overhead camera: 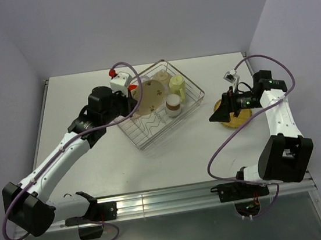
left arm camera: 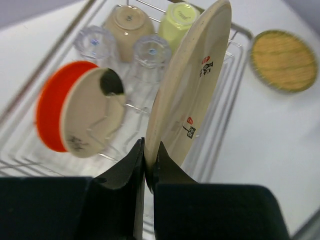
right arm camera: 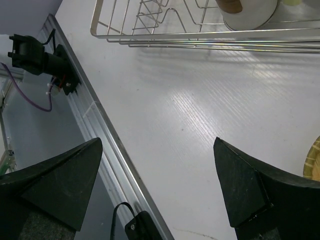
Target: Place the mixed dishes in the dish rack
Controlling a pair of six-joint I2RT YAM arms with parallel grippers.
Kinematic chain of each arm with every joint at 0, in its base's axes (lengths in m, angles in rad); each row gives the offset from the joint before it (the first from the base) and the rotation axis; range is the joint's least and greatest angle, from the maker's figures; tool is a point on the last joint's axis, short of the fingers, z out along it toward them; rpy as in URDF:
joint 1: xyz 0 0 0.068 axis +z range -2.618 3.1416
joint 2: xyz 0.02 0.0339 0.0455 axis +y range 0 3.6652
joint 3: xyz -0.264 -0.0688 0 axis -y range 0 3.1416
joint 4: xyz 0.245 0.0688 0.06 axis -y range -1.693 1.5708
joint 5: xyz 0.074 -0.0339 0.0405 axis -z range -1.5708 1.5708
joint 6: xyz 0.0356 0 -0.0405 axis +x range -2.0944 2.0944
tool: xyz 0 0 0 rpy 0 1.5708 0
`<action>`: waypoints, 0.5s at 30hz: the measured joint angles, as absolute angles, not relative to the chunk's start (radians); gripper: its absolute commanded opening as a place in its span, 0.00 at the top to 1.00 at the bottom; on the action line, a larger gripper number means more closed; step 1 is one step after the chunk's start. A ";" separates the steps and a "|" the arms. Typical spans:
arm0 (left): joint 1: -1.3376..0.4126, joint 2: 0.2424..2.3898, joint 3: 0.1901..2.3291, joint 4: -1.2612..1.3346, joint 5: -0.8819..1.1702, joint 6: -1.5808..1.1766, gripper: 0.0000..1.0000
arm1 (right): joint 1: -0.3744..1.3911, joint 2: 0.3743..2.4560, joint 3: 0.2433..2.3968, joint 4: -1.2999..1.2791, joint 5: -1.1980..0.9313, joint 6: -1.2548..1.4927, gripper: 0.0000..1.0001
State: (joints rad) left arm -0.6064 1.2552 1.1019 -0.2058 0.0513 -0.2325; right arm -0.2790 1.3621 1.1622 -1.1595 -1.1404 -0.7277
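The dish rack (overhead camera: 155, 142) stands at the table's middle. My left gripper (left arm camera: 148, 151) is shut on the lower edge of a large cream plate (left arm camera: 192, 90), held upright over the rack (left arm camera: 239, 36); from above the gripper (overhead camera: 130, 102) sits at the rack's left side. In the rack are an orange plate (left arm camera: 49, 116), a smaller cream plate (left arm camera: 90, 117), two clear glasses (left arm camera: 95, 42), a brown-and-white cup (overhead camera: 173, 104) and a pale-green mug (overhead camera: 176, 84). The yellow woven plate (overhead camera: 238, 123) lies on the table right of the rack. My right gripper (right arm camera: 157, 185) is open and empty, hovering beside it.
The table's near edge with its metal rail (right arm camera: 100, 130) and an arm-base clamp (right arm camera: 40, 56) lie below my right gripper. The rack's near wire wall (right arm camera: 200, 36) is just beyond it. Purple cables (overhead camera: 232, 134) loop beside both arms.
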 measured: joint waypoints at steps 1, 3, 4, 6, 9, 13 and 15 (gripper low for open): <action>-0.601 1.246 1.102 -0.210 0.046 -0.179 1.00 | -0.279 1.357 1.158 -1.158 -1.140 -0.731 0.00; -0.593 1.240 1.102 -0.212 0.035 -0.050 1.00 | -0.279 1.353 1.151 -1.155 -1.137 -0.735 0.00; -0.591 1.240 1.102 -0.211 0.027 0.016 1.00 | -0.279 1.352 1.149 -1.155 -1.136 -0.736 0.00; -0.579 1.242 1.098 -0.206 0.006 0.151 1.00 | -0.279 1.352 1.145 -1.150 -1.134 -0.739 0.00; -0.548 1.255 1.097 -0.185 -0.006 0.281 1.00 | -0.279 1.352 1.142 -1.147 -1.134 -0.743 0.00; -0.499 1.322 1.097 -0.139 -0.022 0.391 1.00 | -0.279 1.351 1.139 -1.143 -1.133 -0.746 0.00; -0.484 1.361 1.095 -0.120 -0.023 0.419 1.00 | -0.279 1.351 1.137 -1.143 -1.131 -0.746 0.00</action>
State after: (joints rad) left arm -0.4843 1.3609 1.0950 -0.1200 -0.0227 0.4187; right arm -0.2790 1.3506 1.1366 -1.1427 -1.1305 -0.7456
